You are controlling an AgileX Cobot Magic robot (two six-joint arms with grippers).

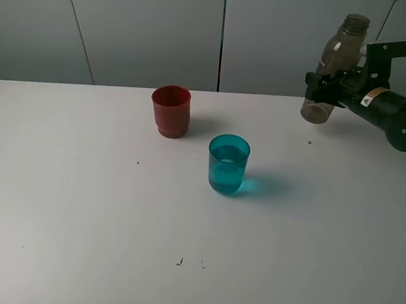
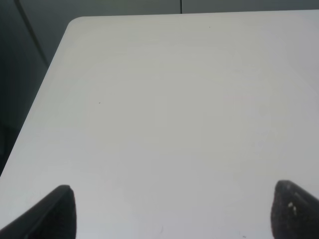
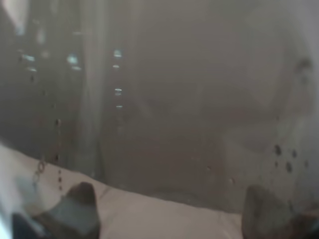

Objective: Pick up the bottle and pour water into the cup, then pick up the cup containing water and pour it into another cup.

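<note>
My right gripper (image 1: 328, 84) is shut on the smoky grey-brown bottle (image 1: 336, 64) and holds it nearly upright above the table's far right edge, its base off the surface. In the right wrist view the bottle (image 3: 164, 99) fills the frame between the fingertips (image 3: 79, 204). The teal translucent cup (image 1: 228, 163) stands mid-table with water in it. The red cup (image 1: 170, 110) stands upright behind and left of it. My left gripper (image 2: 172, 211) is open over bare table; it does not show in the high view.
The white table (image 1: 74, 204) has a few small dark specks near its front middle. A grey panelled wall stands behind. The table's rounded far left corner (image 2: 75, 22) shows in the left wrist view.
</note>
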